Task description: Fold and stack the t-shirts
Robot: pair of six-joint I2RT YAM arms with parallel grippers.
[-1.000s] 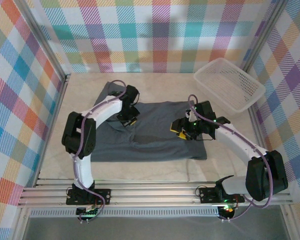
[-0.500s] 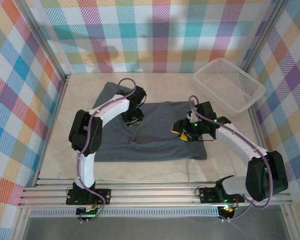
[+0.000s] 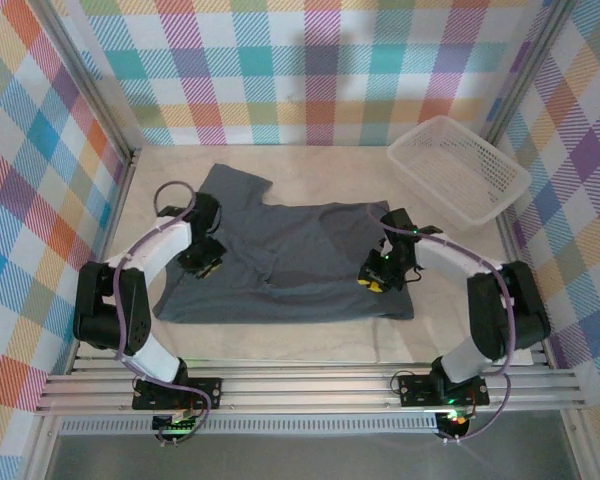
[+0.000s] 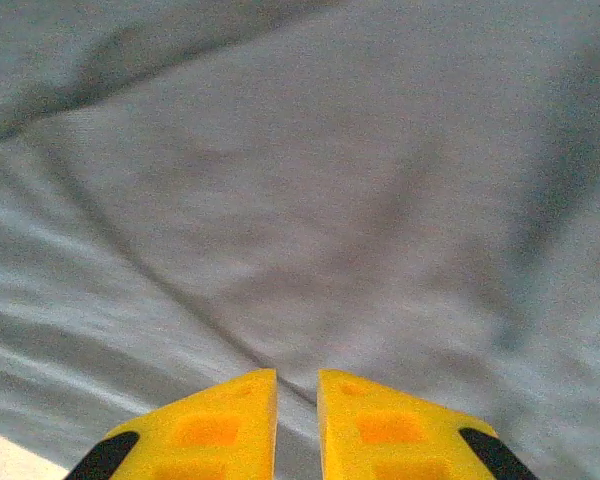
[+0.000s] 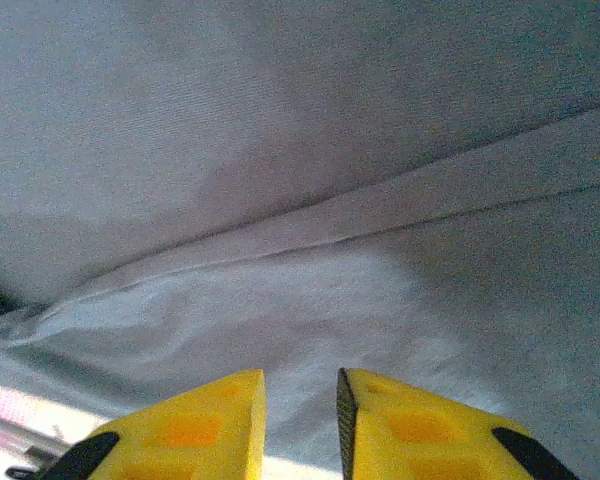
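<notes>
Directly beneath both pairs of jaws lies the t-shirt [image 3: 290, 265].

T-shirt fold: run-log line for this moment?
t-shirt: lying spread out | left hand: over its left side, jaws nearly together | right hand: over its right side, jaws nearly together

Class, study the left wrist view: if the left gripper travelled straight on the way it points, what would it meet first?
The grey t-shirt, spread right ahead of the left gripper; how close is unclear.
</notes>
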